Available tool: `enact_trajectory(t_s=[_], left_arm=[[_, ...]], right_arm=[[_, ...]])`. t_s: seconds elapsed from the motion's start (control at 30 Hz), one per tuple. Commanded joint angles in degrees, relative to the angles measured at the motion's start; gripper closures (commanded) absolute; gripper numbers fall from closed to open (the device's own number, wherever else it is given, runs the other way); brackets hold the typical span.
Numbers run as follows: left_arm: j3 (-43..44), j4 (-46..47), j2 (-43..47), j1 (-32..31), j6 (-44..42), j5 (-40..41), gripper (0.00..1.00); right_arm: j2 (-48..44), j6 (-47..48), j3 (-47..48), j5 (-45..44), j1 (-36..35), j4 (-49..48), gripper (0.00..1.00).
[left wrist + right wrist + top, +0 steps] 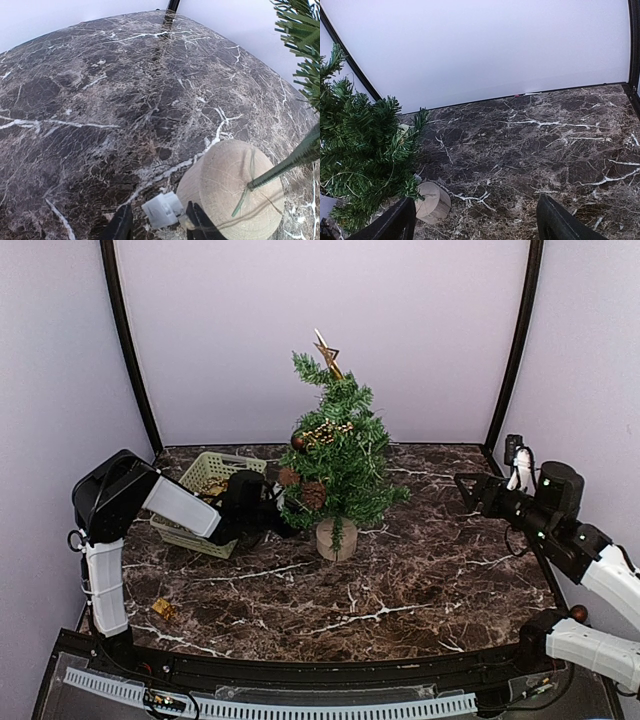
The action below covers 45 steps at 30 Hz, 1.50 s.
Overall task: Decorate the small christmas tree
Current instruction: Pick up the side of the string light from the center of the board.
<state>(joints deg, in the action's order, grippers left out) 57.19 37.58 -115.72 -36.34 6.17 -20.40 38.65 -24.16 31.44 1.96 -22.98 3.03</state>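
At mid-table the left gripper (160,224), fingers narrowed on a small white plastic piece (160,207), hangs beside the wooden base (235,195) of the small christmas tree (338,455); best lifted slowly toward a bare branch; the right gripper (477,225) stands wide open.

The table (430,560) has a dark, marble-patterned top with pale veins and a smooth, faintly glossy finish. The small christmas tree (345,455) carries matt green, plastic-looking needles above a base (235,190) of pale bare wood, unvarnished, with its grain rings showing. The basket (200,478) is smooth pale green plastic lattice, the star (327,350) shiny gold, the pine cones (313,493) rough and brown, and the block (162,210) milky, half-translucent plastic.
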Motion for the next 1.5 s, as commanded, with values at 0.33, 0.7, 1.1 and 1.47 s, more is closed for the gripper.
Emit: enact_trajectory(t_s=[0.33,0.7,1.1,1.47], left_arm=[[1.5,0.1,0.1,-0.6,-0.5,-0.1,0.75],[1.7,-5.5,3.3,-1.5,3.5,1.3,0.83],[3.9,-18.1,8.4,-1.6,13.7,-0.8,0.86],[5.1,-25.7,11.5,-1.6,20.2,-6.3,0.86]], right_arm=[[-2.6,0.4,-4.6,1.5,-2.7,-2.8,0.2],[-8.5,-0.1,-10.5,-1.0,-7.5,-5.7,0.23],[-2.4,4.1,-12.3,-15.2,-21.7,-14.2,0.3],[7.8,5.5,-14.7,-31.3,-37.2,-30.2,0.35]])
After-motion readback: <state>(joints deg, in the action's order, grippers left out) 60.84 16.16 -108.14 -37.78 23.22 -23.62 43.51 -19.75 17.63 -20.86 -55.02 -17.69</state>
